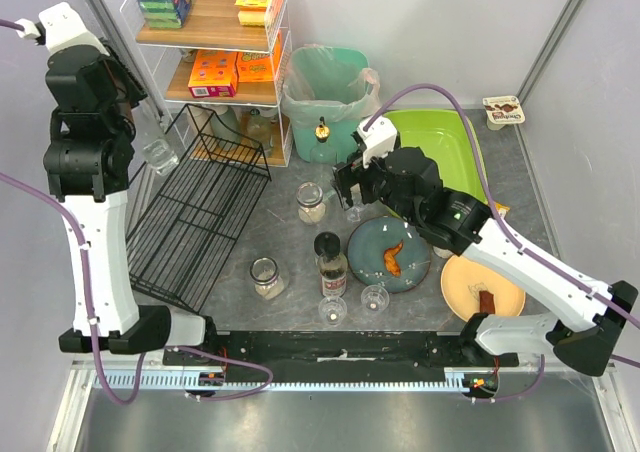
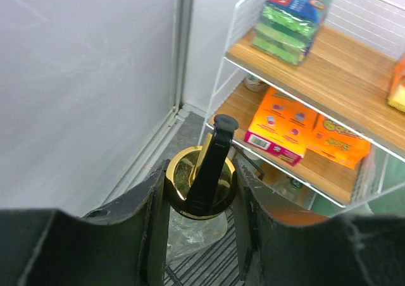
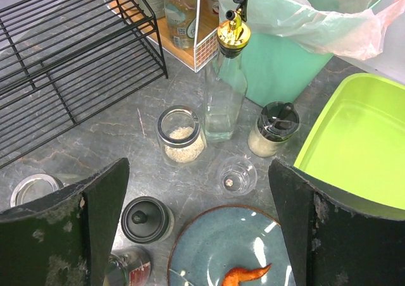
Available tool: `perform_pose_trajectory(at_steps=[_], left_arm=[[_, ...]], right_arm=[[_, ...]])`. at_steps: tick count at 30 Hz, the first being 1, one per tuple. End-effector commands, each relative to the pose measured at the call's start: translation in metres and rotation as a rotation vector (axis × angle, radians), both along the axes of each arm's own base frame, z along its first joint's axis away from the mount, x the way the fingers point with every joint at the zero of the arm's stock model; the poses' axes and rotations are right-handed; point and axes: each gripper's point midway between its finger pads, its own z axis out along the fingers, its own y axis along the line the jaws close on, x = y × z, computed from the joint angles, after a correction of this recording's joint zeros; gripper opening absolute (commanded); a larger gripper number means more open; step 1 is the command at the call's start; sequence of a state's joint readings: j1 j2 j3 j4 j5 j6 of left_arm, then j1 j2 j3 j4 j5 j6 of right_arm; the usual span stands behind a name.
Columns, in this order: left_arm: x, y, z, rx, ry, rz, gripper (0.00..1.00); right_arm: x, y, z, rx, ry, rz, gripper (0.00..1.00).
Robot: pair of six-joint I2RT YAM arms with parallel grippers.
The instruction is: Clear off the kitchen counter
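The kitchen counter (image 1: 270, 237) is dark grey with a stone pattern. It carries jars, glasses, bottles and two plates. My left gripper (image 2: 201, 185) is shut on a clear glass bottle with a gold cap and black spout (image 2: 201, 172). It holds the bottle (image 1: 160, 155) in the air over the black wire rack (image 1: 200, 207), beside the shelf. My right gripper (image 3: 197, 169) stands wide open and empty above the counter. Below it are a small empty glass (image 3: 236, 176) and the rim of a blue plate (image 3: 209, 248) with an orange food scrap (image 3: 245, 275).
A second gold-capped bottle (image 3: 226, 90), a rice jar (image 3: 181, 134) and two black-lidded jars (image 3: 272, 129) (image 3: 146, 219) stand close together. The lined bin (image 1: 325, 87) and lime-green tub (image 1: 440, 147) sit behind. An orange plate (image 1: 470, 292), a dark bottle (image 1: 331, 262) and two small glasses (image 1: 332, 310) are nearer.
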State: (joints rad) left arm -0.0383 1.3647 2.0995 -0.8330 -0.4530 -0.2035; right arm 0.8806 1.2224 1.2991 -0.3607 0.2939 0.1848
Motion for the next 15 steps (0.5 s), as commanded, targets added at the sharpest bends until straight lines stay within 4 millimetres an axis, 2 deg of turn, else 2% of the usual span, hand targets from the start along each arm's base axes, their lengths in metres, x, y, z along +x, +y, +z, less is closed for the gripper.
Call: perform_pose_trajectory(at_steps=[1, 7, 15], left_arm=[[-0.03, 0.023, 0.042, -0.033, -0.162, 0.112, 0.02], [-0.056, 0.053, 0.018, -0.014, -0.126, 0.259, 0.01], [-0.093, 0.075, -0.009, 0.021, -0.094, 0.414, 0.02]], right_arm=[[0.006, 0.003, 0.026, 0.031, -0.05, -0.004, 0.98], [0.009, 0.01, 0.017, 0.03, -0.024, 0.015, 0.98], [0.014, 0.016, 0.012, 0.047, 0.019, 0.008, 0.98]])
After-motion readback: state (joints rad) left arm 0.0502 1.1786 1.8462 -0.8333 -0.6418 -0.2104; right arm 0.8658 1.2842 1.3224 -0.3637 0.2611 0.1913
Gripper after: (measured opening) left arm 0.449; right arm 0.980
